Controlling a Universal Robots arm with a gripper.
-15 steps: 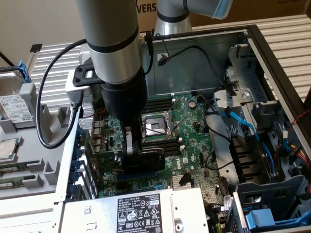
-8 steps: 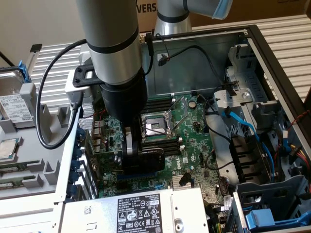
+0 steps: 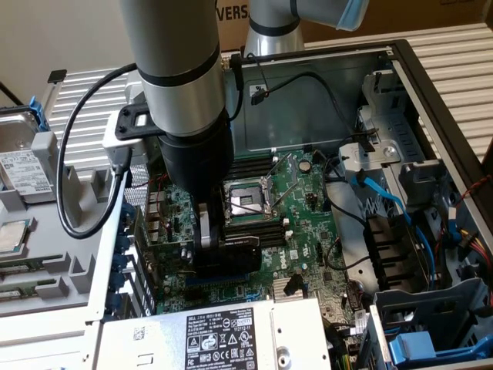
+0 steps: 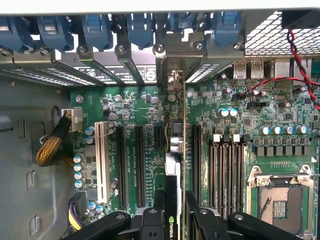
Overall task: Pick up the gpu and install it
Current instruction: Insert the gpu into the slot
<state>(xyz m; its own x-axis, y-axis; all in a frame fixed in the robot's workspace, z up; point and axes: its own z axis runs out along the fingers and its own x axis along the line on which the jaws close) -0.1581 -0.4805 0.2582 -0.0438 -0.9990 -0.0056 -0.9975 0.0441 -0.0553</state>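
The gpu [image 4: 173, 167] stands edge-on between my fingers [image 4: 159, 202], and my gripper [image 4: 173, 202] is shut on it. Its silver bracket end [image 4: 173, 80] reaches the rear slot openings of the case. The card sits low over the black expansion slots [image 4: 139, 165] of the green motherboard [image 4: 225, 100]; I cannot tell whether its edge is in a slot. In the exterior view my gripper [image 3: 219, 231] holds the black card [image 3: 231, 254] down inside the open computer case, just beside the CPU socket [image 3: 245, 202].
Memory slots [image 4: 225, 167] and the CPU socket [image 4: 282, 195] lie close beside the card. Blue retaining clips [image 4: 95, 27] line the case's rear wall. A power supply [image 3: 223, 335] borders the board at the front, a drive cage [image 3: 431, 324] and blue cables [image 3: 385, 200] at the exterior view's right.
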